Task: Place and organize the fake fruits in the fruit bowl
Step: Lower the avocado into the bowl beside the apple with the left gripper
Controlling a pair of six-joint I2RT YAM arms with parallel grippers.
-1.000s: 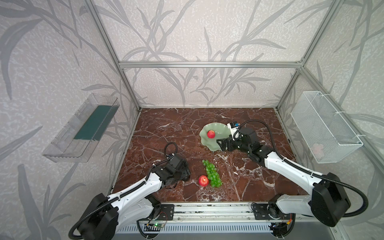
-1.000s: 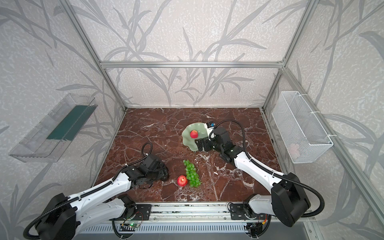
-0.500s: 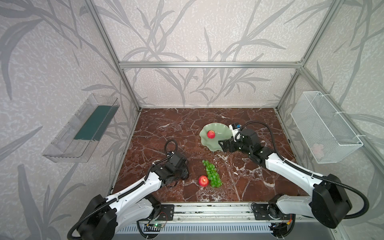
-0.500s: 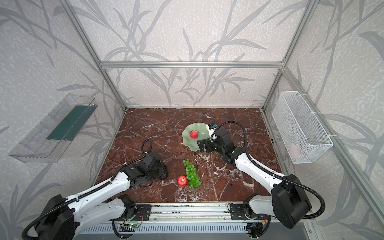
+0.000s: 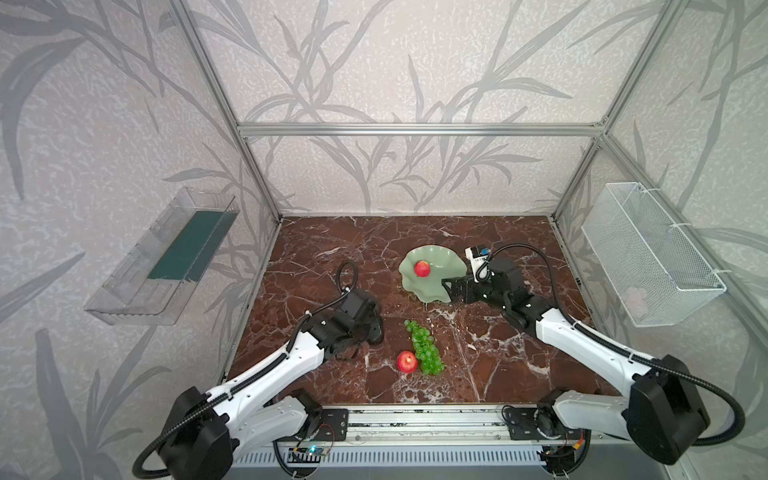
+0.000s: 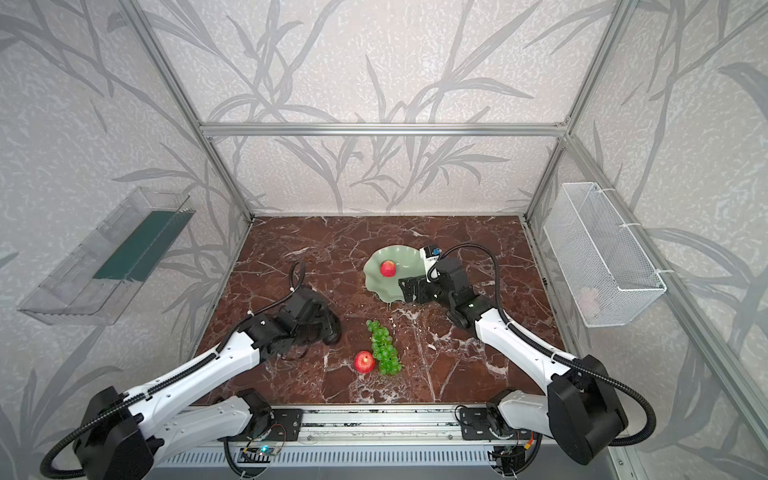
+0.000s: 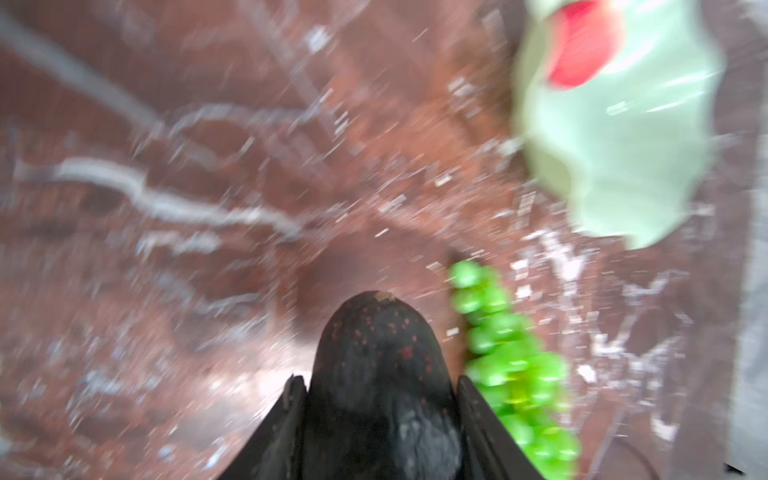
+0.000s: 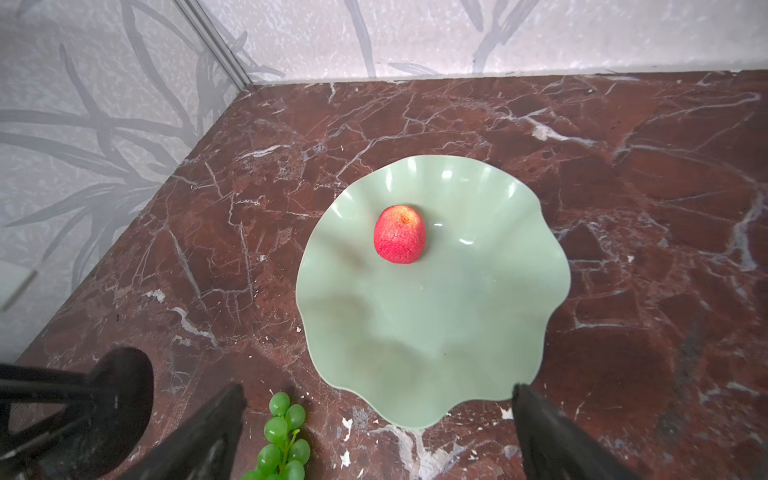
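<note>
My left gripper (image 7: 379, 382) is shut on the dark avocado (image 7: 376, 357), which fills the gap between the jaws. In both top views it sits low over the table at the left (image 5: 372, 328), just left of the green grapes (image 5: 424, 349). A red apple (image 5: 407, 361) lies against the grapes. Another apple (image 8: 400, 234) rests in the pale green fruit bowl (image 8: 415, 324). My right gripper (image 8: 378, 390) is open and empty, its fingers held well above the table at the bowl's near right side. The left wrist view is blurred.
A white wire basket (image 5: 648, 253) hangs on the right wall. A clear plastic tray (image 5: 166, 257) hangs on the left wall. Aluminium frame posts mark the back corners of the marble table (image 5: 332, 249).
My left gripper has closed on the avocado and shifted slightly towards the back. The right arm has barely moved and stays open.
</note>
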